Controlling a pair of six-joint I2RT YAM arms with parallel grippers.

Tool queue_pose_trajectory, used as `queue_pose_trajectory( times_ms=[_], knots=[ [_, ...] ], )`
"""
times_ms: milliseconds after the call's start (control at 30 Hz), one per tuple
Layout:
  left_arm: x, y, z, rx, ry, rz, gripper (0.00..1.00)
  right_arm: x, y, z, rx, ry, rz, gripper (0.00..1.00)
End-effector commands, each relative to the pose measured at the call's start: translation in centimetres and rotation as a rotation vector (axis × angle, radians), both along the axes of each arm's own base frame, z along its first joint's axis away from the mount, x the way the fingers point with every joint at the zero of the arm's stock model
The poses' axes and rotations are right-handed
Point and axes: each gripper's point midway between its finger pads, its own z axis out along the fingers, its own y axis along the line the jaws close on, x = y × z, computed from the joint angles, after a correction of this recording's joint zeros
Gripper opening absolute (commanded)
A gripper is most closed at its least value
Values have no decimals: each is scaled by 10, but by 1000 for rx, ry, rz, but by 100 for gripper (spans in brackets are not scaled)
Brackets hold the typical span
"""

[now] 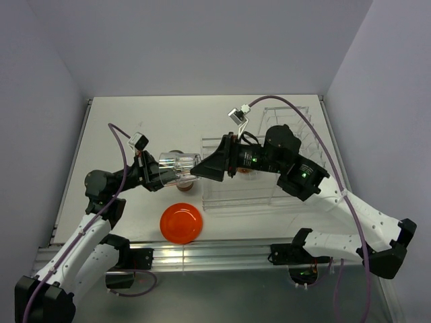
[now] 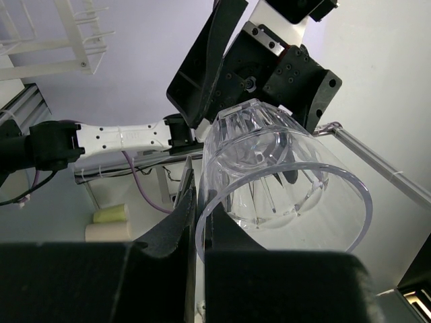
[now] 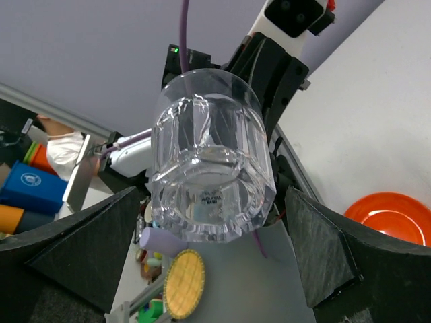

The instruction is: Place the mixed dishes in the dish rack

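Note:
My left gripper (image 1: 161,171) is shut on the rim of the small clear glass (image 1: 179,168) and holds it sideways above the table. In the left wrist view one finger is inside the rim and one outside (image 2: 195,202), around the glass (image 2: 269,175). My right gripper (image 1: 205,168) is open, with its fingers on either side of the glass's base (image 3: 209,175) and not touching it. The orange-red plate (image 1: 181,223) lies flat on the table in front, and shows in the right wrist view (image 3: 394,215). The white dish rack (image 1: 283,145) stands at the right. Brown cups (image 1: 186,186) peek out under the glass. The bowl is hidden.
The rack's upright slots show in the left wrist view (image 2: 47,40). The right arm (image 1: 300,171) reaches over the rack's basket part. A metal rail (image 1: 215,252) runs along the table's near edge. Grey walls stand to the left, the right and behind.

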Motion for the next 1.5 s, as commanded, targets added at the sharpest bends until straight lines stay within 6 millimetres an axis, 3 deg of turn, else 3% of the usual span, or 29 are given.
queue_pose_trajectory(
  times_ms=[0,367,467,500,567,600,667,700,733,800,1000,1033,1100,1133,1333,1367,1400,1467],
  knots=[
    [-11,3,14,-25,-93,-3,0,-1,7,21,81,-27,33,95],
    [-12,3,15,-22,-99,-14,0,-5,17,27,111,-11,66,83],
    [-14,3,15,-15,-107,-25,0,-8,18,27,121,-12,81,70],
    [-15,3,15,-14,-109,-28,0,-9,18,28,127,-6,86,66],
    [-16,2,12,-12,-111,-35,11,-11,18,30,138,-7,96,50],
    [-17,3,12,-12,-113,-36,17,-12,18,30,142,-3,99,37],
    [-18,3,10,-11,-116,-39,42,-13,19,30,142,-1,101,15],
    [-19,3,9,-10,-116,-38,52,-13,18,30,143,0,99,0],
    [-20,4,9,-11,-122,-38,73,-13,18,29,138,4,95,0],
    [-21,4,4,-7,-112,-30,99,-11,14,31,144,-2,73,0],
    [-21,5,-24,72,-97,26,99,-5,3,48,145,-50,-9,0],
    [-20,5,-32,86,-66,29,99,-2,2,40,104,-31,-26,0],
    [-26,7,-37,94,-71,38,99,3,-2,46,76,-60,-64,0],
    [-25,7,-46,119,-46,43,99,10,-6,35,25,-41,-112,0],
    [-29,11,-52,208,-70,94,99,25,-26,25,-65,-58,-224,0],
    [-31,12,-45,219,-88,107,99,28,-30,24,-73,-64,-248,0],
    [-31,13,-56,268,-59,116,99,30,-32,24,-80,-64,-260,0],
    [-31,17,-49,301,-76,155,99,32,-36,19,-107,-62,-285,0]
  ],
)
